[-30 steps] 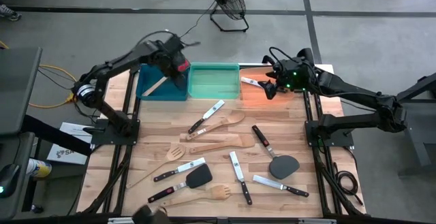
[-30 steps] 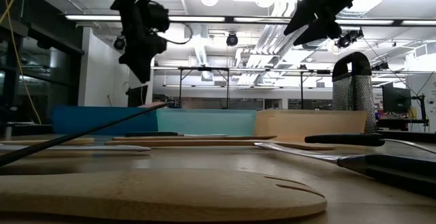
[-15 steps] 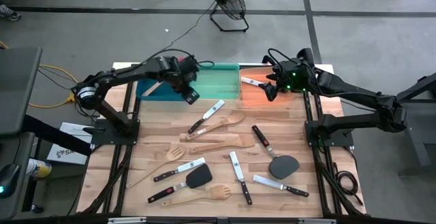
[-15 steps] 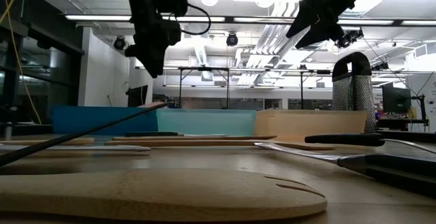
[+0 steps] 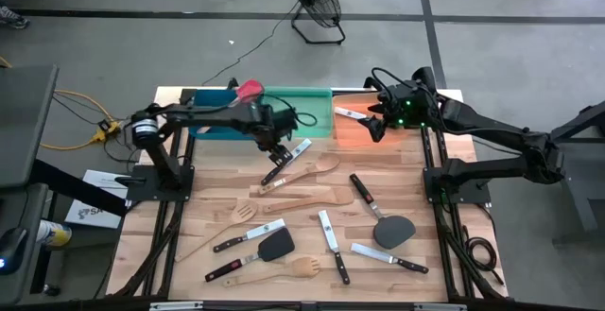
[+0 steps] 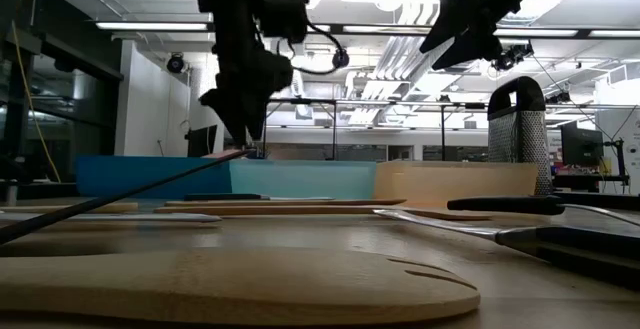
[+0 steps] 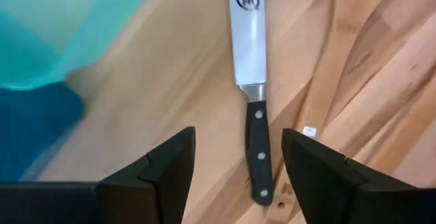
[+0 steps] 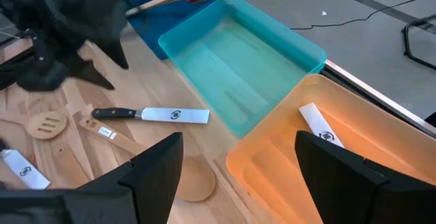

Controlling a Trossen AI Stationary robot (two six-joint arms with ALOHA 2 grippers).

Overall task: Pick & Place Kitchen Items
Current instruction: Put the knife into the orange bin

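A black-handled steel knife (image 5: 286,162) lies flat on the wooden table, in front of the green bin (image 5: 298,112). My left gripper (image 5: 276,148) hangs open just above the knife, pointing down. In the left wrist view the knife's handle (image 7: 259,149) shows between the two fingers, untouched. My right gripper (image 5: 375,127) waits open above the orange bin (image 5: 364,131), where another knife (image 8: 317,125) lies. A red-headed spatula (image 5: 250,90) rests in the blue bin (image 5: 213,122), its head on the far rim.
Several utensils lie on the table nearer the front edge: a wooden spoon (image 5: 312,169), a wooden spatula (image 5: 302,198), black turners (image 5: 274,247) (image 5: 392,228), knives (image 5: 331,245) (image 5: 388,257) and a wooden fork (image 5: 302,267). The three bins line the far edge.
My left gripper has swung from above the blue bin toward the table's right and near edges and has come down, still moving as it comes over the knife in front of the green bin. The red-headed spatula stays in the blue bin.
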